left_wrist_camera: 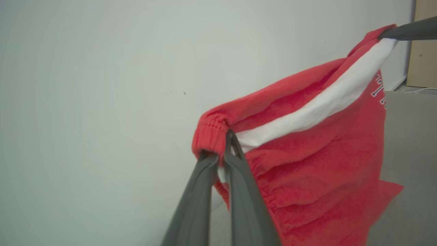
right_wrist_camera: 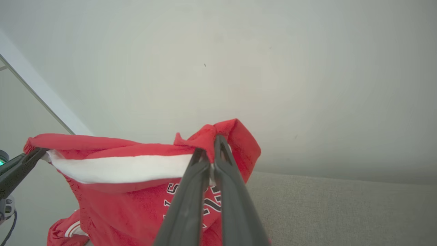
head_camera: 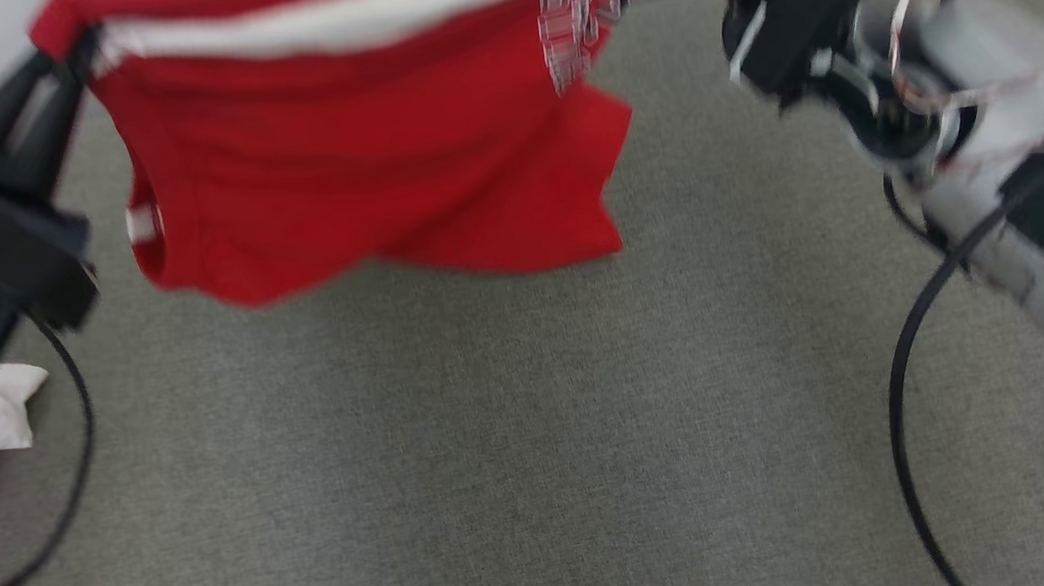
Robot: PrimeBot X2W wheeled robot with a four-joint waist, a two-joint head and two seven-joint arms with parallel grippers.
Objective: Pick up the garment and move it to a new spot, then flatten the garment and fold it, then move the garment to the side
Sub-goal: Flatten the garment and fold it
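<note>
A grey fabric-covered counter (head_camera: 503,457) runs back to a plain pale wall (left_wrist_camera: 102,85). The garment (head_camera: 343,155) hangs above the counter, stretched in the air between the two tools. The left tool (left_wrist_camera: 221,153) is pinched tight on its ribbed corner. The right tool (right_wrist_camera: 209,155) is clamped on the opposite, bunched corner. The garment is red, with a white band (head_camera: 383,4) along its top edge and lettering (right_wrist_camera: 191,200) near the right tool. Its lower part droops in loose folds.

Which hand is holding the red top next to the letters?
The right hand: it pinches the top right beside the letters. The left hand grips the plain ribbed end.
</note>
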